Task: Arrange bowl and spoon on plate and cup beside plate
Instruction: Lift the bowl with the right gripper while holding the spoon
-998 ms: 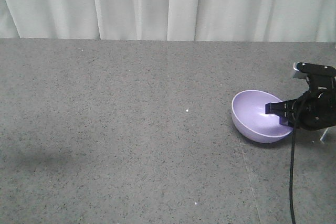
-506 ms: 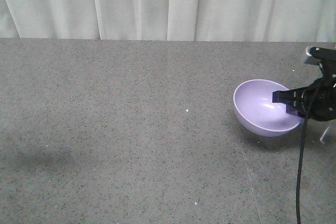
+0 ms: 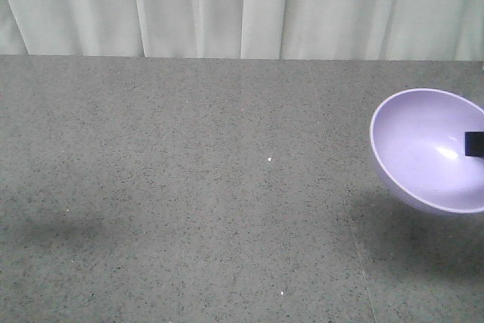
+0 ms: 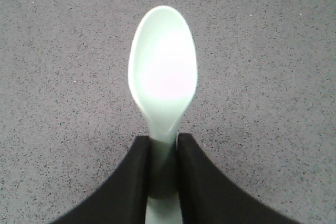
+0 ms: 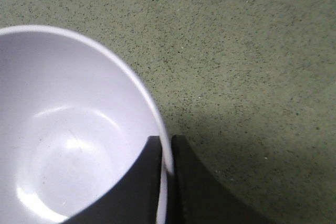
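The bowl (image 3: 422,149) hangs at the right edge of the front view, cut by the frame and tilted so that its open side faces the camera. Its shadow (image 3: 412,240) lies on the tabletop (image 3: 189,187) below, apart from it. Of the right end effector (image 3: 474,144) only a small black tip shows there, inside the bowl. In the right wrist view, the right end effector (image 5: 167,153) is closed narrow on the bowl (image 5: 68,129), pinching the thin rim with one black finger inside the wall and one outside.

In the left wrist view, the left end effector (image 4: 164,153) is clamped on the handle of the spoon (image 4: 163,72). The oval head points away from the wrist, hollow side up, over the tabletop. The spoon does not touch the surface.

The tabletop is grey and speckled, with a few white flecks (image 3: 270,159) and a faint seam (image 3: 364,270) running toward the near edge. A soft dark patch (image 3: 53,225) lies at the left. A pale pleated curtain (image 3: 227,5) closes off the room behind the far edge.
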Available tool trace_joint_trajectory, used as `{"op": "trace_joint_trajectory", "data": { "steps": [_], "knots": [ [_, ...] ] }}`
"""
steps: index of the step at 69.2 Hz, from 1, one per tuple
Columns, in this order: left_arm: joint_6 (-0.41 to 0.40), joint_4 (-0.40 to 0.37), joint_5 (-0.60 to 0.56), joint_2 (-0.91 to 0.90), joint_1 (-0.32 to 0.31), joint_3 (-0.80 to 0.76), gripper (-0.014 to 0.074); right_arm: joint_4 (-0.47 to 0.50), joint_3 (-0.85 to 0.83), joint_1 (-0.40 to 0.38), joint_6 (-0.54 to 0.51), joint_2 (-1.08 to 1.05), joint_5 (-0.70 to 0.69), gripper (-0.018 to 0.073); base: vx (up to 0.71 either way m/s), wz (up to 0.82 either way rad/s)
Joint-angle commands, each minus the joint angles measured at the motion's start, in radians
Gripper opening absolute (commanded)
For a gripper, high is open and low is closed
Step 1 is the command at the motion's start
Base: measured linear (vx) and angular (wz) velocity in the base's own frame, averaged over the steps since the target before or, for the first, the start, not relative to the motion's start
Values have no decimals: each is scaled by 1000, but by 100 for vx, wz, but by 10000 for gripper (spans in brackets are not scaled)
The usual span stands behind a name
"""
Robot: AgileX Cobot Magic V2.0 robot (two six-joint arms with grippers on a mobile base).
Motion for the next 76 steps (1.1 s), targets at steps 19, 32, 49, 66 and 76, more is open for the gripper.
{"op": "trace_joint_trajectory", "data": {
  "steps": [19, 32, 49, 66, 76],
  "knots": [
    [1, 3, -50, -18, -3, -27, -6, -198, -27, -5, 118, -198, 77, -6, 0, 0],
    [1, 3, -50, -18, -3, -27, -6, -198, -27, -5, 118, -231, 78, -6, 0, 0],
    [1, 3, -50, -18, -3, -27, -6, -198, -27, -5, 118, -234, 80, -6, 0, 0],
    [1, 3, -50, -18, -3, -27, -6, -183, -27, -5, 118, -234, 79, -6, 0, 0],
    [1, 3, -50, -18, -3, -27, -6, -179, -27, -5, 118, -234, 79, -6, 0, 0]
  ]
}}
